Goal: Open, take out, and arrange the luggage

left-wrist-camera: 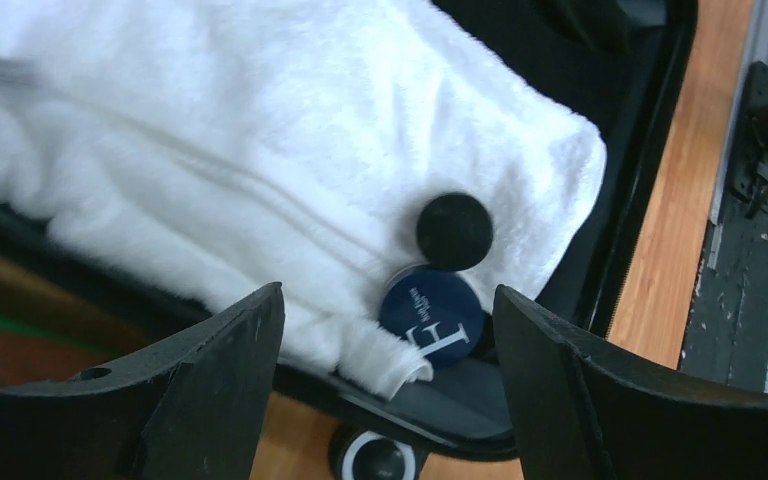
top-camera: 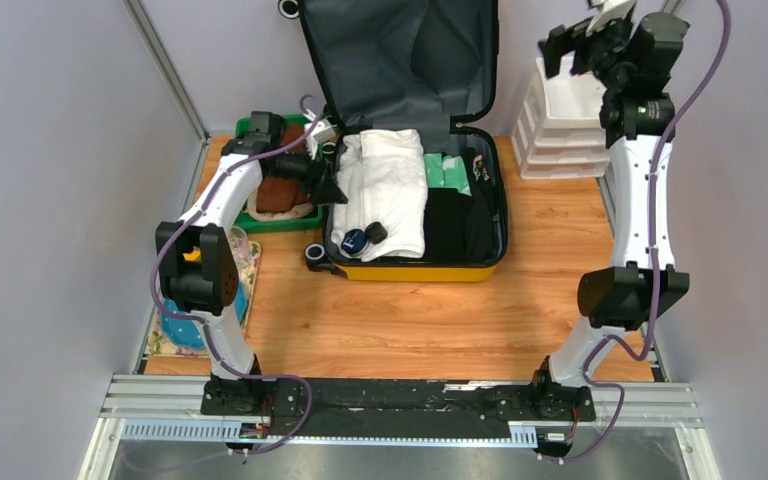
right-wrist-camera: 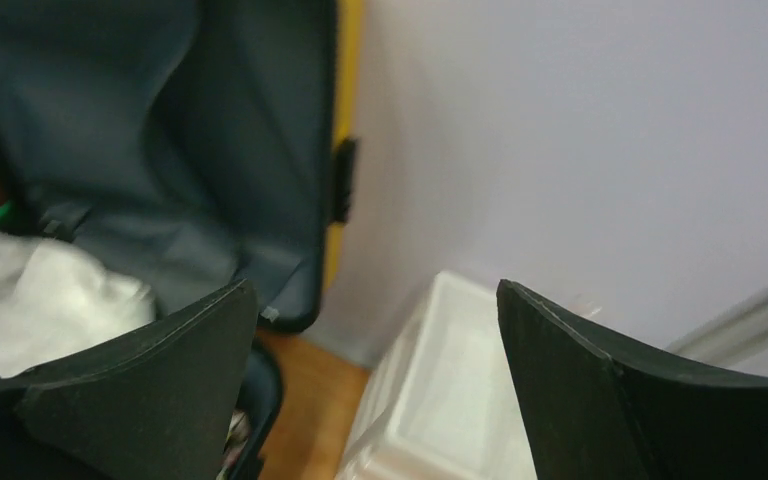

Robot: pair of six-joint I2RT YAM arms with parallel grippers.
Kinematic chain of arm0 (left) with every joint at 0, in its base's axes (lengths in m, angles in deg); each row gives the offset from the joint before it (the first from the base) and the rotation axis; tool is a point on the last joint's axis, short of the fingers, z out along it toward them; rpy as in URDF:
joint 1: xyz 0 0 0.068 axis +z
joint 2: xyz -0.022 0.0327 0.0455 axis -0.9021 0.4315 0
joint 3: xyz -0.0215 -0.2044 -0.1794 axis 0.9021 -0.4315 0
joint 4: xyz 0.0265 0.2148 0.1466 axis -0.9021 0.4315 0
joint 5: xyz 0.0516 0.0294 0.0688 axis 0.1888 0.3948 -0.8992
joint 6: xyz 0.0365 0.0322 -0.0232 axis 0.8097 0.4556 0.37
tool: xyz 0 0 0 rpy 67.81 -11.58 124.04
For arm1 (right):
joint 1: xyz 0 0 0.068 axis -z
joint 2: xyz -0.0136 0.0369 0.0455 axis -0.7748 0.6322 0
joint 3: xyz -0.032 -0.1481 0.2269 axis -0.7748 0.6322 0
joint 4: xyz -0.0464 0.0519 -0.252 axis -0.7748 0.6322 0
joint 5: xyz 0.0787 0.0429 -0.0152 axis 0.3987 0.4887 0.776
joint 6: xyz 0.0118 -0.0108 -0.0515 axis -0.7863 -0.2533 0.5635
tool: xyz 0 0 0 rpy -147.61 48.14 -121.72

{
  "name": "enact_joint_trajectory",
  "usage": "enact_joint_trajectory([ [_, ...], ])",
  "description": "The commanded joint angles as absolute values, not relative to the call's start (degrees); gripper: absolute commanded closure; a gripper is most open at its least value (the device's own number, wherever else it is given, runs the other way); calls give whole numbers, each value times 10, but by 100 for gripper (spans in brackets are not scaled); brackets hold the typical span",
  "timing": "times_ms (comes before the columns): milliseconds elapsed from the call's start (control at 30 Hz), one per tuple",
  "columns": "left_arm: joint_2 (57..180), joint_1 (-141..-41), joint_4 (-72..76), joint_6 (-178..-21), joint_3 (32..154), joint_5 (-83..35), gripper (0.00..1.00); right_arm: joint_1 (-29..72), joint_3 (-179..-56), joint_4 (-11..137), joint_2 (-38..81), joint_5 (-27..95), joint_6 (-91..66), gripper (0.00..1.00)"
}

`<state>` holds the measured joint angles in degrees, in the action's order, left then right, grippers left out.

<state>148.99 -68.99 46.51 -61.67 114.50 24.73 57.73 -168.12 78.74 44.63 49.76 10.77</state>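
The luggage, a yellow suitcase, lies open on the wooden table with its grey-lined lid standing up against the back wall. Inside lie a folded white towel, black clothing and a green item. A dark blue round jar and a black round cap rest on the towel's near end. My left gripper hovers open over the suitcase's left edge and holds nothing. My right gripper is open and empty, high above the white drawer unit.
A green tray with brown items stands left of the suitcase. A floral mat with a glass and a blue object lies at the near left. The white drawer unit stands at the back right. A suitcase wheel sticks out below my left gripper.
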Motion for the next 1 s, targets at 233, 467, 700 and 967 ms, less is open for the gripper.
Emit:
enact_joint_trajectory([
  [233, 1427, -670, 349, -734, 1048, 274, 16, 371, -1632, 1302, 476, 554, 353, 9],
  [467, 1368, -565, 214, -889, 943, 271, 17, 224, -1827, 1469, 637, 538, 423, 10],
  [700, 1307, -549, 225, -848, 878, 230, 17, 145, -1815, 1455, 697, 521, 375, 14],
  [967, 1293, -542, 242, -818, 872, 228, 17, 132, -1823, 1430, 755, 502, 310, 15],
])
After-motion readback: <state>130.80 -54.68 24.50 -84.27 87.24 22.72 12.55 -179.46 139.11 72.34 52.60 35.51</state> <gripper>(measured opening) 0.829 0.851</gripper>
